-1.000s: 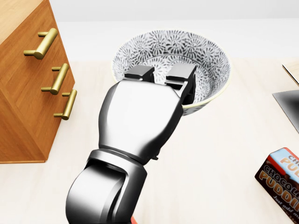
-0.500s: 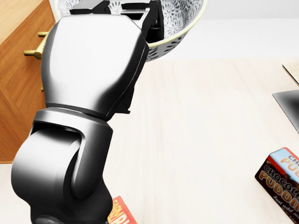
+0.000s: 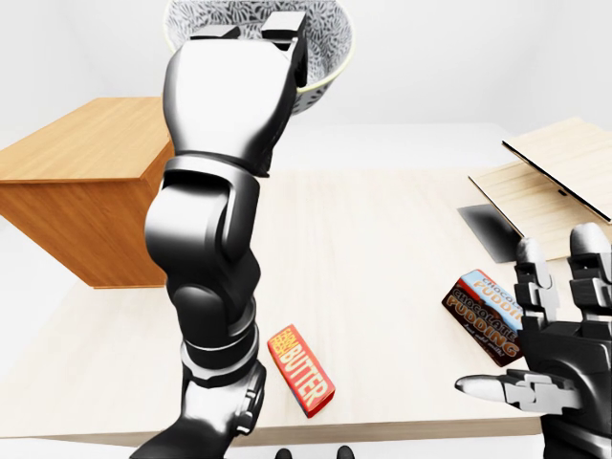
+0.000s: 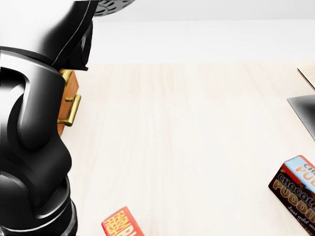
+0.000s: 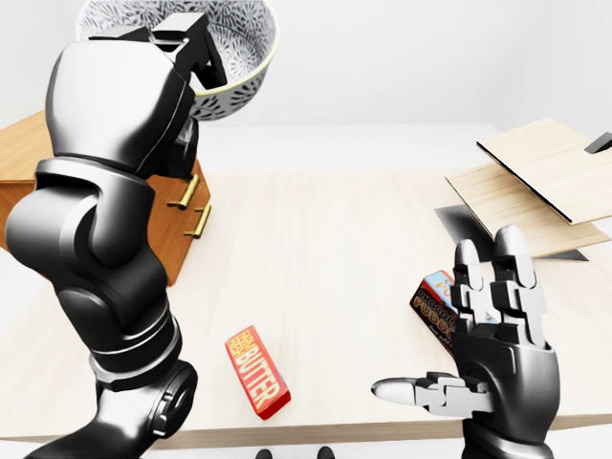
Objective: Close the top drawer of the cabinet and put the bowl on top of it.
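Pale wood table, white walls behind; simulator render.

Cabinet: sits on the table, at the left of the eye views. Brass handles show on its right face. The left arm hides the top drawer, so whether it is shut cannot be told for sure.

Bowl: patterned, cream rim. Held in the air, higher than the cabinet top and over the cabinet's right end as the right-eye view shows it. Not touching the cabinet.

Left hand: raised, fingers hooked over the bowl rim and reaching inside, pinching the wall; thumb not visible.

Right hand: well right of the cabinet, low in the view. Fingers upright and slightly spread, thumb stuck out sideways, gripping nothing.

Butter box: flat on the table, right of and below the cabinet.

Pudding box: farther right, just beside the right hand.

Boards: light wood, stacked, well right of the cabinet.
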Robot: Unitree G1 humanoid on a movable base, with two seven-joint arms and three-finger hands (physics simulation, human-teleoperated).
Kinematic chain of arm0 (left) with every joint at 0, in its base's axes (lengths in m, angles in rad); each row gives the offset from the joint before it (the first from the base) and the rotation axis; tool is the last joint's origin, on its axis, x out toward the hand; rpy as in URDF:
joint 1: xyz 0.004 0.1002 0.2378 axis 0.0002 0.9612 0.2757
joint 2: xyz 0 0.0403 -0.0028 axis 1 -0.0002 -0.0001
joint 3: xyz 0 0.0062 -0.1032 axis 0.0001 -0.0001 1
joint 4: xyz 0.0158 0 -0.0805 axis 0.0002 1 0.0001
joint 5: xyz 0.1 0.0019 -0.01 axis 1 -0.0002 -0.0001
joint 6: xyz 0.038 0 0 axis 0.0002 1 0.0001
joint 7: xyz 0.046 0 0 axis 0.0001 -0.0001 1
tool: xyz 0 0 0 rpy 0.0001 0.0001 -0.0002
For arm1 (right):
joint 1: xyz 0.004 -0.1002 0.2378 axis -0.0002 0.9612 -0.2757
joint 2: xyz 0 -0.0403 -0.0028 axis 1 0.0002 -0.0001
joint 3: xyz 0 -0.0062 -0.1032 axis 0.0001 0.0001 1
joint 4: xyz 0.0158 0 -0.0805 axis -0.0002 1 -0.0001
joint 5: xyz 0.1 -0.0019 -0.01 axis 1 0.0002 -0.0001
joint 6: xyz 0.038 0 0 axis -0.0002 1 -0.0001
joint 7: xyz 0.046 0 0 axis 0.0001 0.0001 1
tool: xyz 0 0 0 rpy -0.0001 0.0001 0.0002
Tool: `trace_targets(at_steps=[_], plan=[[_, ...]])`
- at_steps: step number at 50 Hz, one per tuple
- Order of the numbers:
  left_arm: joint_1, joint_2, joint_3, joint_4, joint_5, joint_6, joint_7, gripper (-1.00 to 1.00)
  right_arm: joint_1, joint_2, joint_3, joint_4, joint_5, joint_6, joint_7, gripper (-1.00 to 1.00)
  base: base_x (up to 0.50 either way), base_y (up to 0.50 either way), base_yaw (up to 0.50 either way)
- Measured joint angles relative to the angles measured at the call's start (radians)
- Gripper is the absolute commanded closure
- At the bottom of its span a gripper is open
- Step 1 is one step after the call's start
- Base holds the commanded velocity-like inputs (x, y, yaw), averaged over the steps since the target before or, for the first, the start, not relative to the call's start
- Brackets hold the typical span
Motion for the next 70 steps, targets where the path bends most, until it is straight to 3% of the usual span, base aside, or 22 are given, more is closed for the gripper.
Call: trace_targets(at_steps=[16,36,52,70], plan=[[-0.062,0.271,0.115,0.101,-0.195,0.000,0.000,1.00,0.001,-0.003,0.010,0.002,-0.005,-0.004,-0.005,-1.00,0.00,0.00,0.00],[-0.032,0.463,0.191,0.197,-0.397,0.000,0.027,1.00,0.002,-0.009,0.022,0.019,-0.012,-0.021,-0.009,-1.00,0.00,0.00,0.00],[-0.023,0.594,0.241,0.401,-0.637,0.000,0.219,1.00,0.002,-0.017,0.041,0.045,-0.023,-0.044,-0.013,-1.00,0.00,0.00,0.00],[-0.102,0.712,0.253,0.739,-0.872,0.000,0.461,1.00,0.005,-0.024,0.051,0.052,-0.027,-0.052,-0.014,-1.00,0.00,0.00,0.00]])
